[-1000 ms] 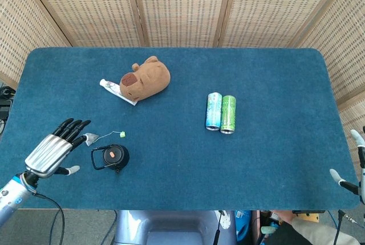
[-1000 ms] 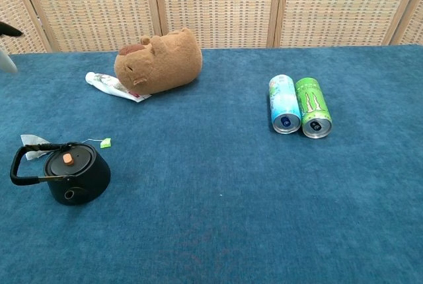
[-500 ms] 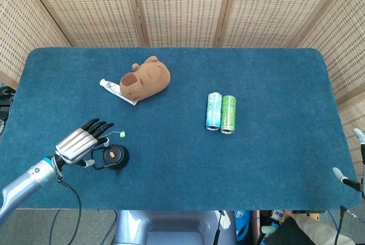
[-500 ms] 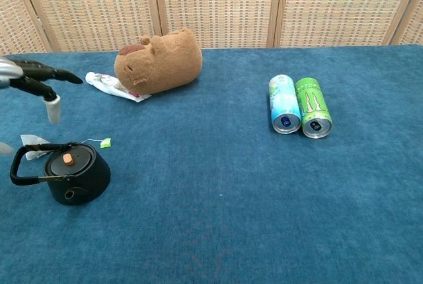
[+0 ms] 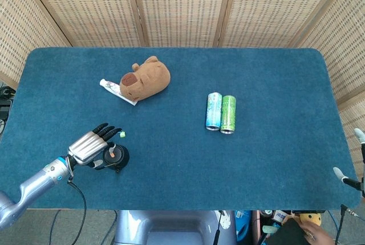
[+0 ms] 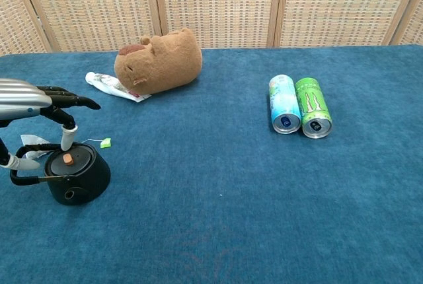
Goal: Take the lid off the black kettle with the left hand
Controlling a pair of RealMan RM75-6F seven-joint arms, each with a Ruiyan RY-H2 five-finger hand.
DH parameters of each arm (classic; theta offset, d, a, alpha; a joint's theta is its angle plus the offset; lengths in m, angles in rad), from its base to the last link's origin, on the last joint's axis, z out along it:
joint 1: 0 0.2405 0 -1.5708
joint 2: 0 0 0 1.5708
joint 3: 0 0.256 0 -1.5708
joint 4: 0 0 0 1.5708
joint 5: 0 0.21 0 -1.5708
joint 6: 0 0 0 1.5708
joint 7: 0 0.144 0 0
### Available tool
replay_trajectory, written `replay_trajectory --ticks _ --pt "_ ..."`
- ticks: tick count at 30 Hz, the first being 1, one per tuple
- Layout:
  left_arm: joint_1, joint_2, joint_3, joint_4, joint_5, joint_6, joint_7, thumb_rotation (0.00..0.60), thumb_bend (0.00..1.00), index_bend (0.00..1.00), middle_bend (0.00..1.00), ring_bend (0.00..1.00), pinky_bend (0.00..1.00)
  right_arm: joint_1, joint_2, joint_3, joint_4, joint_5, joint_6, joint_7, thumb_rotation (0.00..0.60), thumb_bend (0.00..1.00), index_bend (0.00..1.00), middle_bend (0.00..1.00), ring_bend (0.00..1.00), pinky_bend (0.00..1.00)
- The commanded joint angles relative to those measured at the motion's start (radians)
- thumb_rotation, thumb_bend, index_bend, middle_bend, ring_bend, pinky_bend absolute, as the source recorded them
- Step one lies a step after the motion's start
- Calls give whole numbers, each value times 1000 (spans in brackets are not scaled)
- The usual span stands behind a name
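Note:
The black kettle (image 6: 74,177) stands near the table's front left, its lid with an orange knob (image 6: 67,159) in place and its handle (image 6: 20,178) lying out to the left. In the head view the kettle (image 5: 117,156) is partly hidden by my left hand (image 5: 91,147). My left hand (image 6: 33,102) hovers just above the kettle, fingers spread, with one fingertip (image 6: 66,142) hanging close behind the knob. It holds nothing. Only fingertips of my right hand (image 5: 351,159) show at the right edge of the head view.
A brown plush animal (image 6: 158,61) lies on a white tube (image 6: 106,84) at the back left. Two drink cans (image 6: 299,106) lie side by side right of centre. A tea bag tag (image 6: 105,142) and white wrapper (image 6: 30,141) lie just behind the kettle.
My left hand has moved right and forward from the table's left edge until it is over the kettle. The kettle and lid have not moved.

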State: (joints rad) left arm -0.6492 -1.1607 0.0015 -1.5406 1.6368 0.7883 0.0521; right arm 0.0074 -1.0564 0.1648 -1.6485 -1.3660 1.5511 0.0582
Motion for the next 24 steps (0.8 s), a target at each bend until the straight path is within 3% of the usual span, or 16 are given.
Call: replay_trajectory --ticks 1,17,24 --pt "-9 -18 -1 14 -16 -7 14 600 316 437 0 0 0 1 2 1 1 3 -4 4 600 0 0 0 0 0" --pt "-42 -76 7 54 -68 -30 33 600 346 460 0 0 0 -1 10 4 8 17 -13 25 600 0 0 0 0 0" --pt "-49 -86 18 60 -70 -24 33 600 376 587 0 0 0 -3 11 4 7 15 -11 26 600 0 0 0 0 0"
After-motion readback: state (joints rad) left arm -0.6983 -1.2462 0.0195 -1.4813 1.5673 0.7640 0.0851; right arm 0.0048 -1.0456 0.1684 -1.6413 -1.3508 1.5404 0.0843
